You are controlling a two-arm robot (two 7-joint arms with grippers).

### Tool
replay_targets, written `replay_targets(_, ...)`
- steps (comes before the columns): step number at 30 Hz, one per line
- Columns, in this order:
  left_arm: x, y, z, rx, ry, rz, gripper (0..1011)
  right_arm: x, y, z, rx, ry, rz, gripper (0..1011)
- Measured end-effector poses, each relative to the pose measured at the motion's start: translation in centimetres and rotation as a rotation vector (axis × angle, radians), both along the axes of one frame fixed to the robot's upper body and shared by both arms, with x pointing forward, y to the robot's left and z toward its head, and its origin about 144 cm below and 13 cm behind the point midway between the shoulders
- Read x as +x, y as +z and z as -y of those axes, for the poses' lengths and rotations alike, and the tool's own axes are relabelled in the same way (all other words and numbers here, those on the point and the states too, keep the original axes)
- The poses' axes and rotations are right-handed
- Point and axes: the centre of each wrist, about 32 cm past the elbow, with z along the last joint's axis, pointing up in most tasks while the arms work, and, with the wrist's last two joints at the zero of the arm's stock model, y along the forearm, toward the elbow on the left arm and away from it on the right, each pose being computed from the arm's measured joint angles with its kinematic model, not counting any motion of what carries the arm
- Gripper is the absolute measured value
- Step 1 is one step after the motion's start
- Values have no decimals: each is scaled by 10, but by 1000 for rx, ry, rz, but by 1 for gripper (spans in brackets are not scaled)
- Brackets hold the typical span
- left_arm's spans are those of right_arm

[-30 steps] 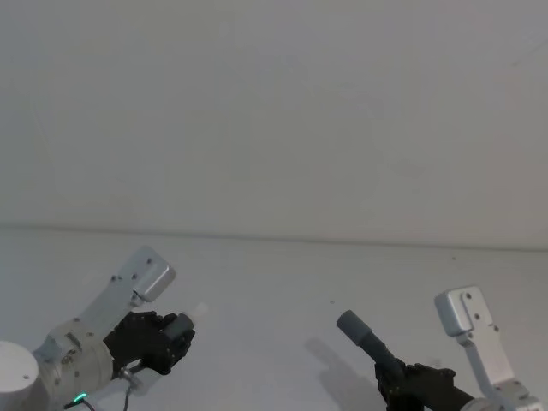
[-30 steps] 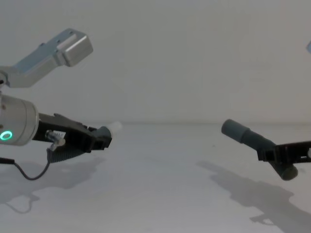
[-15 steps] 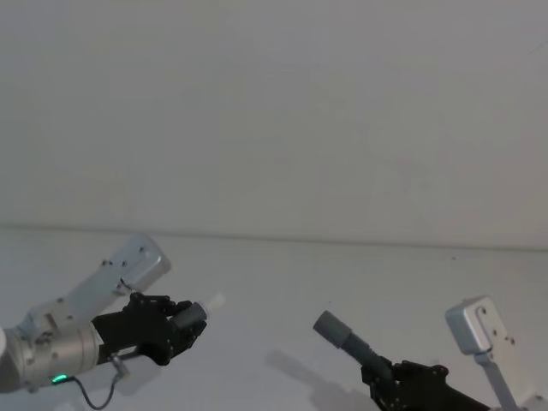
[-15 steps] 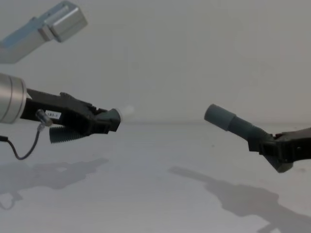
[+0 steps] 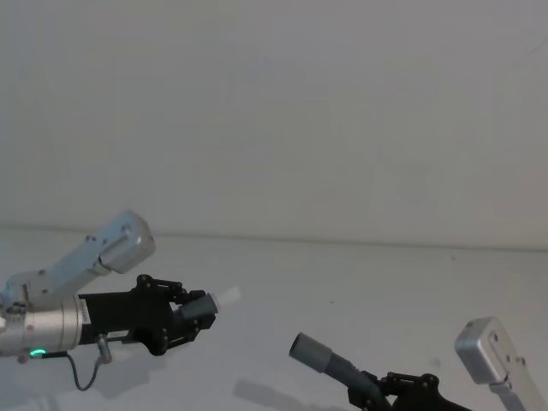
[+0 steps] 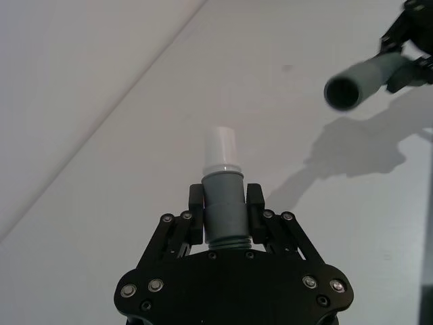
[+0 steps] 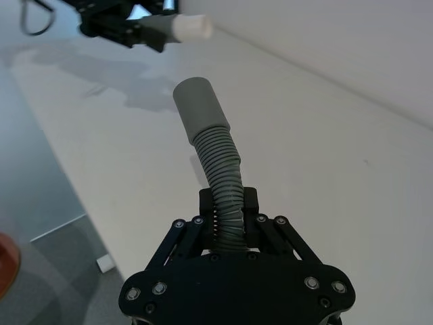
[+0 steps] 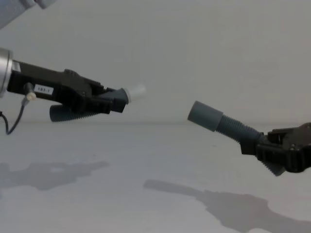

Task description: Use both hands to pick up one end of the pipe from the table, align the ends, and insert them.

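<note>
Above the plain white table [image 8: 146, 165], the black left gripper [image 8: 108, 103] clamps the stiff collar of a white-tipped grey hose piece [image 8: 122, 96], while the black right gripper [image 8: 251, 144] pinches a light, bendy ribbed grey hose [image 8: 232, 127] on its ribs, so its smooth cuff [image 8: 205, 115], apart from the tip, may wobble.

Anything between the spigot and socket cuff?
Nothing; chest view shows a bare gap between the spigot in the left tool and the socket cuff in the right tool.

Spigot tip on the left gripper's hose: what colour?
White tip above a grey collar; clearest in the left wrist view.
</note>
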Motion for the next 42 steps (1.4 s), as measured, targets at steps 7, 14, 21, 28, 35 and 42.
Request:
replay_targets(7, 8, 12, -7, -21, -110, -12, 340, 4, -1, 6, -7, 83, 39, 216)
replay_targets(14, 16, 22, -12, -49, -233, -58, 340, 9, -1, 9, -9, 117, 67, 216)
replay_targets(21, 22, 27, -14, -67, -319, -111, 340, 15, 1, 11, -10, 121, 81, 216)
replay_targets(28, 25, 29, -14, -69, -365, -143, 340, 19, 3, 11, -5, 113, 94, 216)
replay_targets(35, 29, 31, -14, -63, -389, -176, 340, 23, 3, 12, 1, 108, 112, 216)
replay_targets(42, 35, 35, -14, -53, -395, -194, 340, 25, 3, 14, 15, 113, 131, 216)
